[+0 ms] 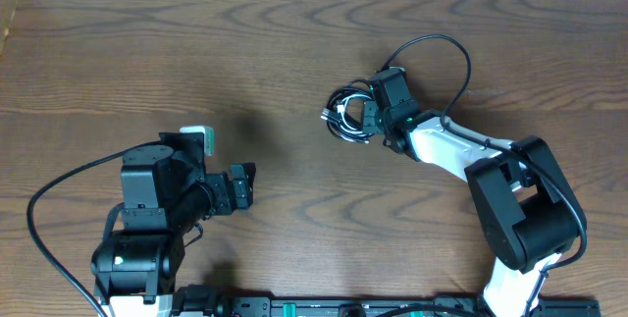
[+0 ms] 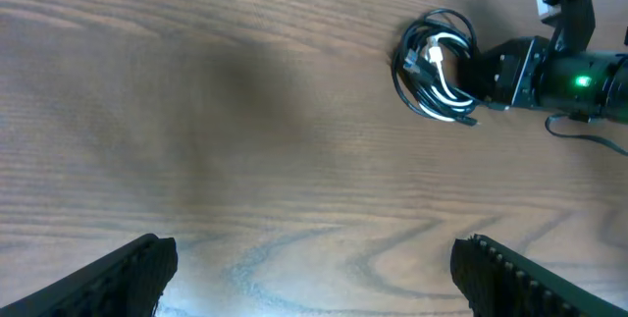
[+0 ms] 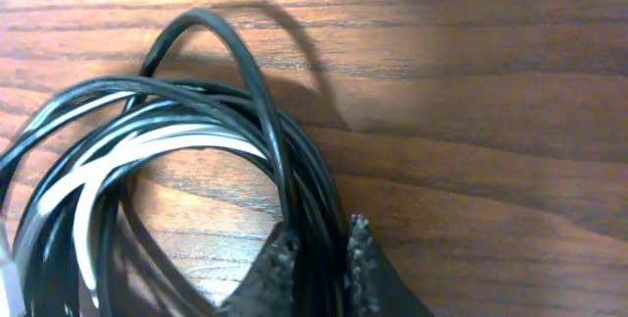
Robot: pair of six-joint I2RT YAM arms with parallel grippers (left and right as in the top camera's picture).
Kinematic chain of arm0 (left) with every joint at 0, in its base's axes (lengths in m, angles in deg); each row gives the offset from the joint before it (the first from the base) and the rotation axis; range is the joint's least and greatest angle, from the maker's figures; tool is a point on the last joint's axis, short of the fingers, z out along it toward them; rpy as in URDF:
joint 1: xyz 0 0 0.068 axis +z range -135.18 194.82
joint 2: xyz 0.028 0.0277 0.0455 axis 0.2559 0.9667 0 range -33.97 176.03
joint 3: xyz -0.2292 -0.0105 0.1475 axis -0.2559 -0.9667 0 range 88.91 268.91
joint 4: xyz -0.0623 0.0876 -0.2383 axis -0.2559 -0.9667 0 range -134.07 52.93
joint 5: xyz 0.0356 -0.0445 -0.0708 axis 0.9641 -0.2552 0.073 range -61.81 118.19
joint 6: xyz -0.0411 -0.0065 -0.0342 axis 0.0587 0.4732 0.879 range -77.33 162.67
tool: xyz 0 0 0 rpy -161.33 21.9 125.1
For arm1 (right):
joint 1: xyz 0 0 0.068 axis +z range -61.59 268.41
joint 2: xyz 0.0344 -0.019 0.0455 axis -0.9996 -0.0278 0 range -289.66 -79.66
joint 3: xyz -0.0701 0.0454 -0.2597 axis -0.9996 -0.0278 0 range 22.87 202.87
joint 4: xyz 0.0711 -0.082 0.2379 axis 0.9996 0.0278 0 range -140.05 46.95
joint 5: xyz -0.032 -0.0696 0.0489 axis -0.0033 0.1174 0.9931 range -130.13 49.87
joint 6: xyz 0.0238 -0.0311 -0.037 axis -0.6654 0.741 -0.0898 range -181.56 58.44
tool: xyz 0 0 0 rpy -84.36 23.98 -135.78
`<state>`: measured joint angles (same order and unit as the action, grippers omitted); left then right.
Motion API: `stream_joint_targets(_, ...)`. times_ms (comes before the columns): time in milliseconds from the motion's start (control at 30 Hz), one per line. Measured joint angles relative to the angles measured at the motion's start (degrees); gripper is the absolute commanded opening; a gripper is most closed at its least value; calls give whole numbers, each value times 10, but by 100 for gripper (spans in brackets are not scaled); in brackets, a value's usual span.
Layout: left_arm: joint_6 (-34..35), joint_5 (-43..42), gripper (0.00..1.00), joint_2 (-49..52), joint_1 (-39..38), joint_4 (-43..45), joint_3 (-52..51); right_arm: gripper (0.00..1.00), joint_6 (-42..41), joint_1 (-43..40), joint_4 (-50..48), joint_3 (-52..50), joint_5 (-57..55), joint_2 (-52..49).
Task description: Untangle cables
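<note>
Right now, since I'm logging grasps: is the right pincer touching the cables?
Touching. The right wrist view shows black strands of the cables wedged between the two fingertips of the right pincer, with no gap on either side.

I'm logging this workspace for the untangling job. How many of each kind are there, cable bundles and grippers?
cable bundle: 1 (black and white cords, too coiled to count singly)
grippers: 2 (left gripper, right gripper)
Total: 3
</note>
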<state>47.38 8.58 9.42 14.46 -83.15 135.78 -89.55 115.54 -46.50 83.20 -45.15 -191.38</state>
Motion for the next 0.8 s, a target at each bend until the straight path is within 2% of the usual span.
stream_joint_targets(300, 0, 0, 95, 0, 0, 1, 0, 1, 27, -12, 56, -1, -12, 25)
stream_joint_targets(500, 0, 0, 95, 0, 0, 1, 0, 1, 63, -26, 94, -4, -47, 81)
stream_joint_targets(633, 0, 0, 95, 0, 0, 1, 0, 1, 106, -30, 114, -4, -97, 138)
stream_joint_targets(800, 0, 0, 95, 0, 0, 1, 0, 1, 187, -32, 125, -4, -210, 197)
